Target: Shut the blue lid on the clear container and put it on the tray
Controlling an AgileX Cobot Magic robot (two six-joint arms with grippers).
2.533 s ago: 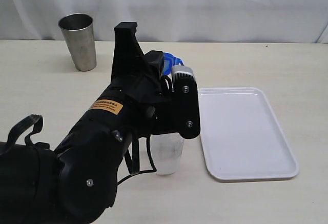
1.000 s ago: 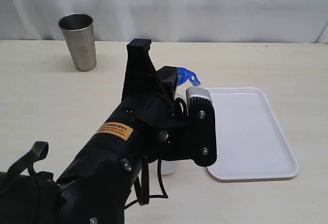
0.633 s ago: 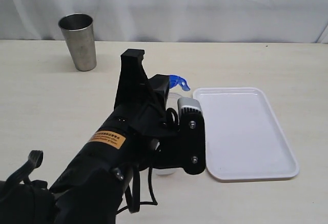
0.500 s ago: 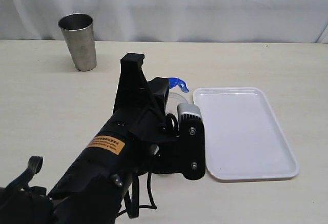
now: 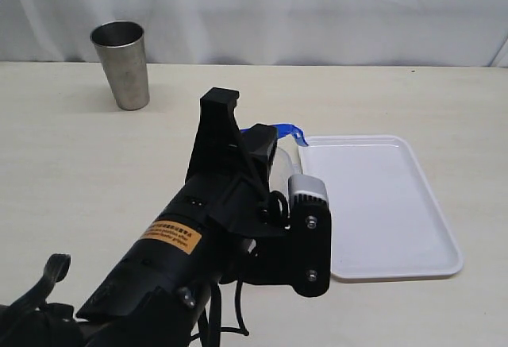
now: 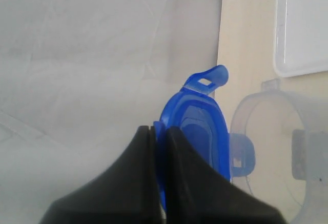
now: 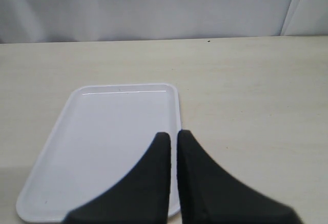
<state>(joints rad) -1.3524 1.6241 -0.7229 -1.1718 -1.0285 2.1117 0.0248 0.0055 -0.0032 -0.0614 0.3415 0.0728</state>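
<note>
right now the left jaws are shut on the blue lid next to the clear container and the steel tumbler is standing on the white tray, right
Not quite: the steel tumbler stands on the table, well apart from the tray, as the exterior view shows. The rest holds: in the left wrist view the left jaws are shut on the blue lid next to the clear container.

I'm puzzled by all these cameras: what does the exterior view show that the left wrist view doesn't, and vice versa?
Only the exterior view shows the steel tumbler and the body of the black arm. Only the left wrist view shows the fingers pinching the blue lid by its edge. Both show the lid, the clear container and the white tray.
</note>
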